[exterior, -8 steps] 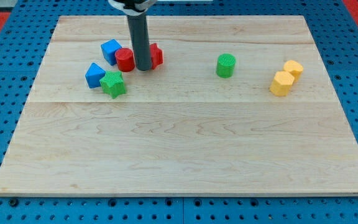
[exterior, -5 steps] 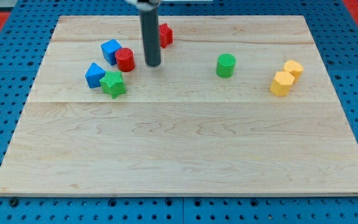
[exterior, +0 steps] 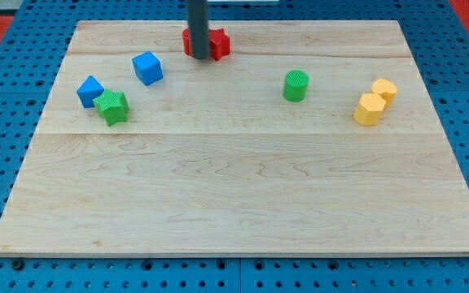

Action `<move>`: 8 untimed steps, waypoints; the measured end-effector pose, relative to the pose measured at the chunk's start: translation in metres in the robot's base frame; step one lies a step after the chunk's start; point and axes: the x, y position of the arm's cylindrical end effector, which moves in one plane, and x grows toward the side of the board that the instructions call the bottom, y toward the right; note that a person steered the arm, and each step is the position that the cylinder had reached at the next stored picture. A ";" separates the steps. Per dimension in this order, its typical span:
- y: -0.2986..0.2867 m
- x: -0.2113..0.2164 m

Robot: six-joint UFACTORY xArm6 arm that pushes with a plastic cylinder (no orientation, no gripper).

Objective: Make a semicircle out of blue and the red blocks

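No hand here: my tip [exterior: 199, 58] grips nothing, pressed against the red blocks [exterior: 218, 43] at the surface's [exterior: 234, 195] twelve o'clock. Blue cube [exterior: 147, 67] and blue block [exterior: 89, 91] lie toward ten. They look light and slippery, so I'd push them squarely through their centres.

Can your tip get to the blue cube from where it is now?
Probably yes. My tip sits by the red blocks; the board toward the blue cube at the view's left looks clear.
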 end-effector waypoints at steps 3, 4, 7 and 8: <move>-0.020 -0.040; 0.060 -0.031; 0.201 -0.009; 0.258 0.037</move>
